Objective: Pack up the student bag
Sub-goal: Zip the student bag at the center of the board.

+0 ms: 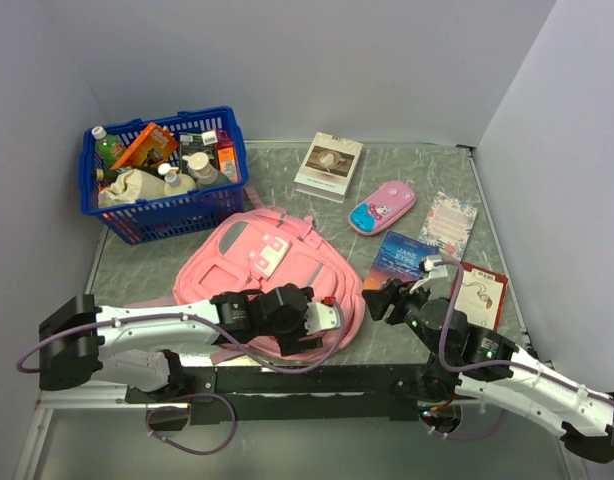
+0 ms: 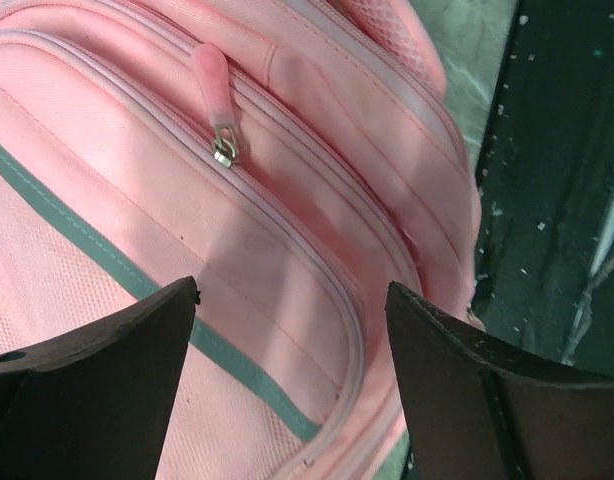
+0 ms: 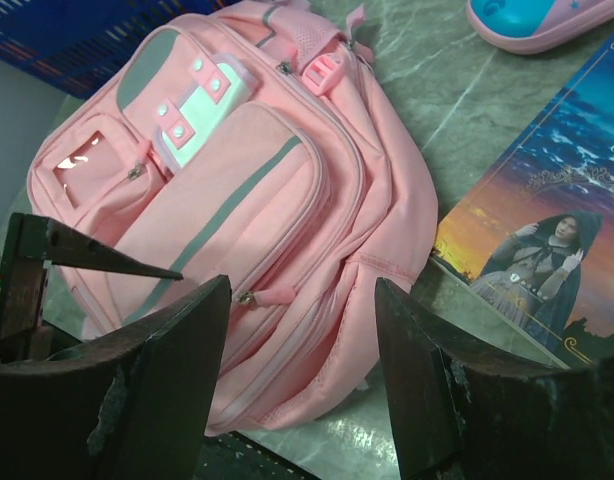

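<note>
Spread wide, my left gripper (image 2: 292, 290) fills the bottom of its wrist view and holds nothing. Between its two dark fingers I see only the pink fabric of the student bag (image 2: 317, 200) below. I cannot tell whether the fingertips touch the cloth or hang just above it. A zip pull (image 2: 222, 150), a metal slider with a pink tab, lies just ahead of the gap on a zip line that looks closed. I judge that I hold the gripper here for that reason, since the bag must be opened before anything goes in.

My right gripper (image 3: 302, 285) is likewise parted and empty, hanging near the bag's right side and looking across it. From there I see the same pink pull (image 3: 265, 296) low on the bag's near edge, so this arm seems placed to steady the bag or to take that pull.

The bag lies flat on the marbled table (image 1: 287, 180), front pockets and white patches up, in the middle toward the near edge. What seems meant for packing is not within my fingers' reach as they stand. A paperback (image 3: 547, 200) with a cloaked figure on its cover lies just beside the bag's right edge. A pink-and-blue pencil case (image 1: 383, 207) and a white book (image 1: 328, 165) lie farther back, and a blue basket (image 1: 157, 215) of bottles stands at the far left.
</note>
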{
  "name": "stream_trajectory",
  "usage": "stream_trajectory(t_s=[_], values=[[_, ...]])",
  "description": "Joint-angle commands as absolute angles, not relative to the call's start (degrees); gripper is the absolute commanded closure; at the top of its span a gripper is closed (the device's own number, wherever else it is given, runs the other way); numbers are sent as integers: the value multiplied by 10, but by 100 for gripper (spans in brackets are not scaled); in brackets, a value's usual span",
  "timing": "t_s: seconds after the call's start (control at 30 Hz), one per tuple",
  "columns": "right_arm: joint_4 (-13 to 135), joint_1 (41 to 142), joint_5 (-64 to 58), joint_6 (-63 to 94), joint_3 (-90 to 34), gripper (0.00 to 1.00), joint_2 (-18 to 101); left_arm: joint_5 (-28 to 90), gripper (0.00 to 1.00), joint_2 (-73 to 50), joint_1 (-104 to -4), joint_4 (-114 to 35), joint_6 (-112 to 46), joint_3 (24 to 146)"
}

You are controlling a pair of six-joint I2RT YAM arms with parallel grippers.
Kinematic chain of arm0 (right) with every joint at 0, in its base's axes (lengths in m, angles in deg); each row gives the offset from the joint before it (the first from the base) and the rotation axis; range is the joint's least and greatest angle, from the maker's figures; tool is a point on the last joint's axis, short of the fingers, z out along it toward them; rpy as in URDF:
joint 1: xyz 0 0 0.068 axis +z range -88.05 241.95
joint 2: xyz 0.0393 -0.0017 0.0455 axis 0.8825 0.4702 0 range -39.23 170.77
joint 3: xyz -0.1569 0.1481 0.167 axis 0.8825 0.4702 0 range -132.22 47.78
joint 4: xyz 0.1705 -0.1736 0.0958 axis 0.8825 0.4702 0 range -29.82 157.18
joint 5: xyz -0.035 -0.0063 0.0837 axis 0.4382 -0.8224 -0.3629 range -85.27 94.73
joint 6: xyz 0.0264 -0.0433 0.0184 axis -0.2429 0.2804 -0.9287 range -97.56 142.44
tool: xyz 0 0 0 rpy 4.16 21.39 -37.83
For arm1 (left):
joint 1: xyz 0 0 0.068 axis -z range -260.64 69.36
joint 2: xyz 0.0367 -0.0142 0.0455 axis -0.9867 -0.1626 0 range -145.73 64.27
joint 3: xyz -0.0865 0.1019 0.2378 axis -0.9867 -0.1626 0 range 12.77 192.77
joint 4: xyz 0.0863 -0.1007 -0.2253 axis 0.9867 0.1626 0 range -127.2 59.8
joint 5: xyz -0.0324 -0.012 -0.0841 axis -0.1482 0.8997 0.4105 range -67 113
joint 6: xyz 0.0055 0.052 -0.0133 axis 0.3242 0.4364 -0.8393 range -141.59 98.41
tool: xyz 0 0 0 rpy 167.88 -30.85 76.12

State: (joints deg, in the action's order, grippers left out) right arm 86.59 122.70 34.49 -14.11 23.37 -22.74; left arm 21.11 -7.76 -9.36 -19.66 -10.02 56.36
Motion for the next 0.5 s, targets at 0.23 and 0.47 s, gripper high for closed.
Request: stream_trajectory(t_s=[0.23,0.47], values=[[860,1226,340,-141,205,33,-225,182,26,-154,-93,-259,-49,562],[849,1227,340,-108,190,34,-222,143,99,-125,-113,-238,-14,588]])
